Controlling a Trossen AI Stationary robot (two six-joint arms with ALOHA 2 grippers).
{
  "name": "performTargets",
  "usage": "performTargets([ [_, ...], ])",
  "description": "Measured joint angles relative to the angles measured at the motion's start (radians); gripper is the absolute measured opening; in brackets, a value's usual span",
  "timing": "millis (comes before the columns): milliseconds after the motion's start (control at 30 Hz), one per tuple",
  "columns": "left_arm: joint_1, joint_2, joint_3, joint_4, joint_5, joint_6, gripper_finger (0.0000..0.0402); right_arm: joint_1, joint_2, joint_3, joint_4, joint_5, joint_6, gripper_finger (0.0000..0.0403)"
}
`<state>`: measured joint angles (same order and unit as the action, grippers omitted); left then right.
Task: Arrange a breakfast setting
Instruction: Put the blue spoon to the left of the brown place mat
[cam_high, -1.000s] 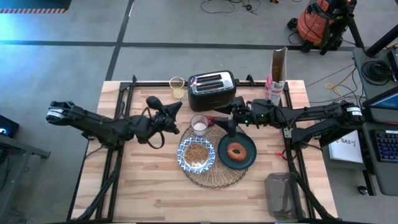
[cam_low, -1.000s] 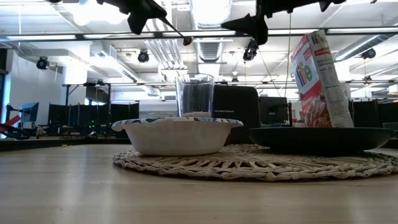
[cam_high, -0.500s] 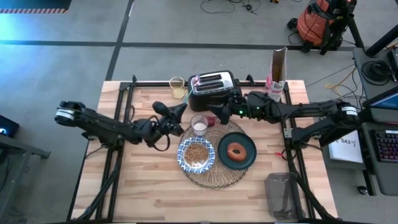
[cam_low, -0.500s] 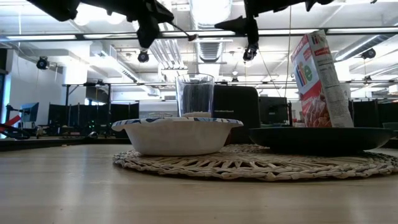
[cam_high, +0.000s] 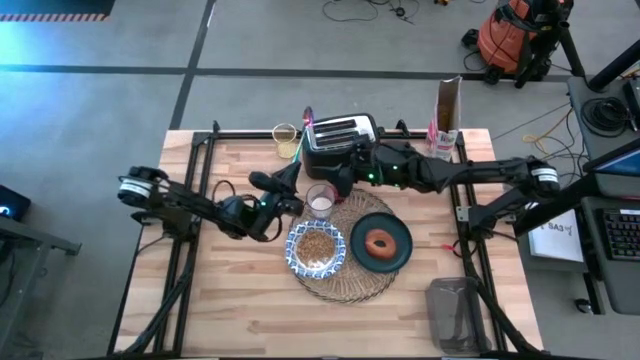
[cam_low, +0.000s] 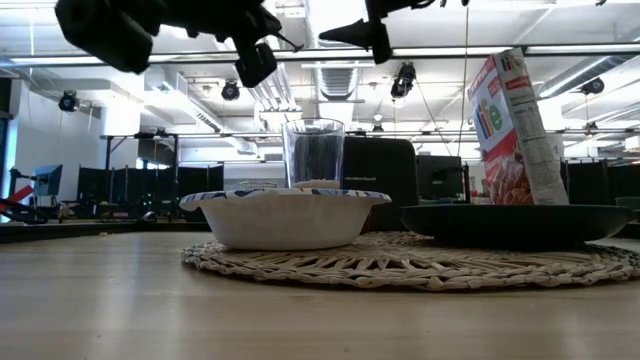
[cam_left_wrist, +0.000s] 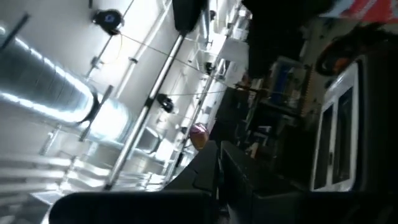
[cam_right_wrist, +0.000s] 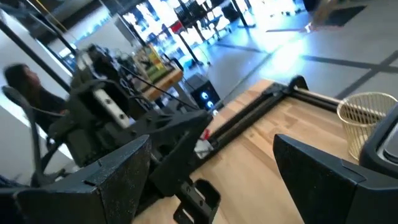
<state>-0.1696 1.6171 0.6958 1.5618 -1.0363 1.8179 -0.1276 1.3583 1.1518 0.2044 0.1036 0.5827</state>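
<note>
The round straw placemat lies mid-table. On it rest the blue-and-white bowl holding brown cereal, the dark teal plate with the brown ring pastry, and at its far edge the small clear glass. My left gripper hangs high, left of the glass, shut on a thin stick with a pink tip. My right gripper is open and empty, high over the glass's far right side; its fingers stand wide apart in its wrist view. My left gripper holds the thin stick at one end; the dark fingers hide the place of contact. The stick reaches out past the fingertips, slanting up, and is lifted high above the table.
A black toaster stands at the back, with a yellowish cup on its left and an open cereal box on its right. A grey container sits at the near right corner. Bare wood lies on the table's left and near side.
My right gripper has gone from over the plate toward the table's left and far side, to beside the glass. My left gripper has stayed nearly in place, left of the glass, with the stick. The things on the placemat have stayed still.
</note>
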Motion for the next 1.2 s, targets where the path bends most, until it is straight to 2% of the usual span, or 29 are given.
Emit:
performTargets([
  [67, 0.000, 0.025, 0.009, 0.003, 0.006, 0.051, 0.0000, 0.000, 0.016, 0.030, -0.042, 0.000, 0.002, 0.0325],
  [300, 0.000, 0.084, 0.042, 0.008, 0.003, 0.060, 0.0000, -0.011, 0.054, 0.083, -0.096, -0.007, 0.009, 0.0325],
  [633, -0.015, 0.054, 0.032, 0.008, -0.035, 0.031, 0.0000, -0.017, 0.015, 0.093, -0.193, 0.001, -0.008, 0.0325],
  [767, -0.032, 0.052, 0.026, 0.009, -0.130, 0.017, 0.0000, -0.018, 0.004, 0.104, -0.286, 0.001, -0.008, 0.0325],
  [1200, -0.067, 0.043, 0.025, 0.008, -0.129, 0.000, 0.0000, -0.022, -0.081, 0.103, -0.473, 0.002, -0.001, 0.0325],
])
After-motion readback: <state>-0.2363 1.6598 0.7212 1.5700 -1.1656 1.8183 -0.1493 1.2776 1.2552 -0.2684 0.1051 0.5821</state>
